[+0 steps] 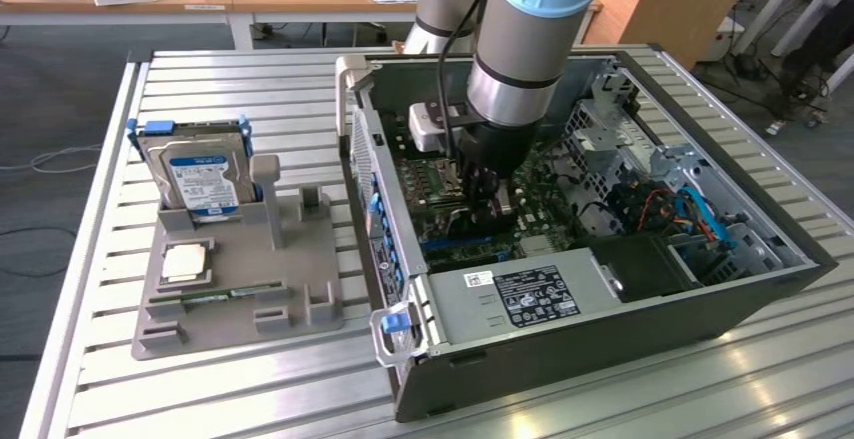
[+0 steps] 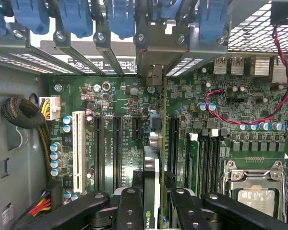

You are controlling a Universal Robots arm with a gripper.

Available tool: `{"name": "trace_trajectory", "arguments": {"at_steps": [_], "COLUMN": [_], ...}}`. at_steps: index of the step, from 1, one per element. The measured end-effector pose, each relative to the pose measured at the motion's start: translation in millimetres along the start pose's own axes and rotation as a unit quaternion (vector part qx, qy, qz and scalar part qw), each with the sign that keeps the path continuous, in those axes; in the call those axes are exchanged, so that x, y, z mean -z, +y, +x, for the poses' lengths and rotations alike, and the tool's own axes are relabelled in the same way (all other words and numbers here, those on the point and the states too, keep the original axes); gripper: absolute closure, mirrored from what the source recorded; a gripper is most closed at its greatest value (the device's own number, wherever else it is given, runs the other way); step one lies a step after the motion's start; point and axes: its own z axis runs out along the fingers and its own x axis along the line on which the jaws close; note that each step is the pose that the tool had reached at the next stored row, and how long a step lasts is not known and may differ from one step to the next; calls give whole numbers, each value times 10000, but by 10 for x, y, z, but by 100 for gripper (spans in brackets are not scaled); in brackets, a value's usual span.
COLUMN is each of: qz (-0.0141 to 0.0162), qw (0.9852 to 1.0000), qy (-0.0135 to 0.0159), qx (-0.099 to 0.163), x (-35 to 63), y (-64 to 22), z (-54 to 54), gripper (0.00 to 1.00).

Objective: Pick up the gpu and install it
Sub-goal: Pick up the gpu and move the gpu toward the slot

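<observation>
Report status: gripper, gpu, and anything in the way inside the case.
Gripper shut on gpu, edge-on, low over motherboard slots. Inside the computer case. Nothing seen blocking the slots.

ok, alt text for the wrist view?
The end effector holds the gpu edge-on above the green motherboard, over its row of black expansion slots. Blue retention clips line the case's rear wall, and a CPU socket sits off to one side.
</observation>
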Motion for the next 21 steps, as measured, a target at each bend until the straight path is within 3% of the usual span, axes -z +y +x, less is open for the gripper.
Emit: {"name": "trace_trajectory", "arguments": {"at_steps": [21], "qz": [11], "qw": [10000], "qy": [0], "qx": [2], "x": [-5], "y": [13], "z": [0], "gripper": [73]}}
